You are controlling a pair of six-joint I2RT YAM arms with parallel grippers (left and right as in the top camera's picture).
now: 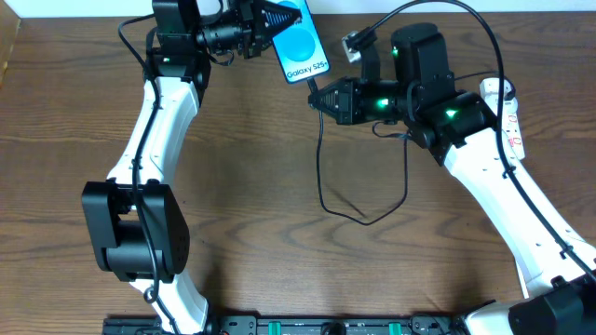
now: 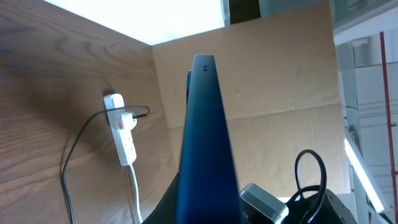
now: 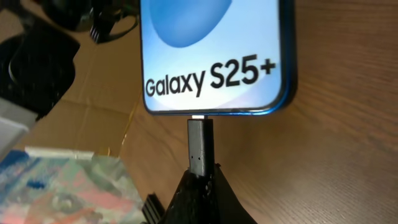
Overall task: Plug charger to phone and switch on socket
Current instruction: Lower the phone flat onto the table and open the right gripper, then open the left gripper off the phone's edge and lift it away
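Phone (image 1: 303, 42) with blue screen up, black charger (image 3: 200, 146) connector touching its bottom port, white socket (image 2: 124, 134) well apart

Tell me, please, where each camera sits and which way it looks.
Overhead: above the wooden table, looking down; both white arms show.
Left wrist: on the left gripper, looking edge-on along the slim blue-screened smartphone to the narrow white power strip; fingers barely show.
Right wrist: on the right gripper, facing the smartphone's bottom edge and small black charger connector; fingertips show.
Shared: both wrist views show the smartphone.
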